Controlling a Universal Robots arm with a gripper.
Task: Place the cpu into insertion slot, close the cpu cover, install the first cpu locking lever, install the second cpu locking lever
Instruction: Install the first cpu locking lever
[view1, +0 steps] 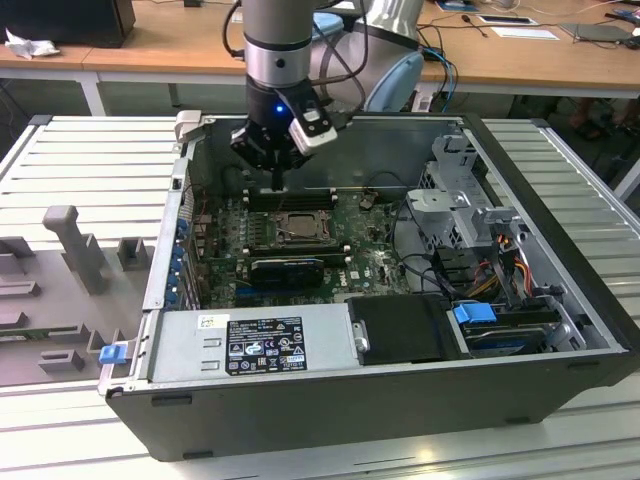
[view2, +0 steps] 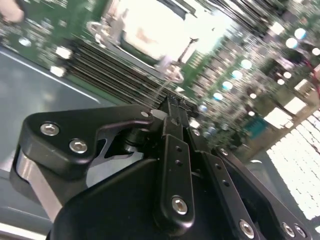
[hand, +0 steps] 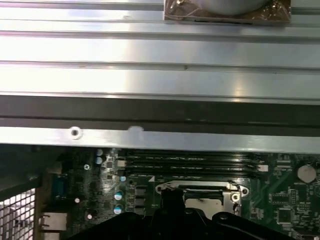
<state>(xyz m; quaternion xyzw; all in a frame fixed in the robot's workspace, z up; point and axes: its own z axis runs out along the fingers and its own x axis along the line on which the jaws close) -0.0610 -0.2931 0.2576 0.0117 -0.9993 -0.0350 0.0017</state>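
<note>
Here the gripper hangs over the far edge of the insertion slot, its fingers pressed together to a narrow tip, probably to push on small socket hardware. The cpu lies pale in the slot; the cpu cover frames it.

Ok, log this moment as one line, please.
gripper: over memory slots | cpu: in insertion slot | cpu cover: on socket

A black printed label and a small white sticker sit on the grey power supply at the case's six o'clock edge; none of their print is legible.
</note>
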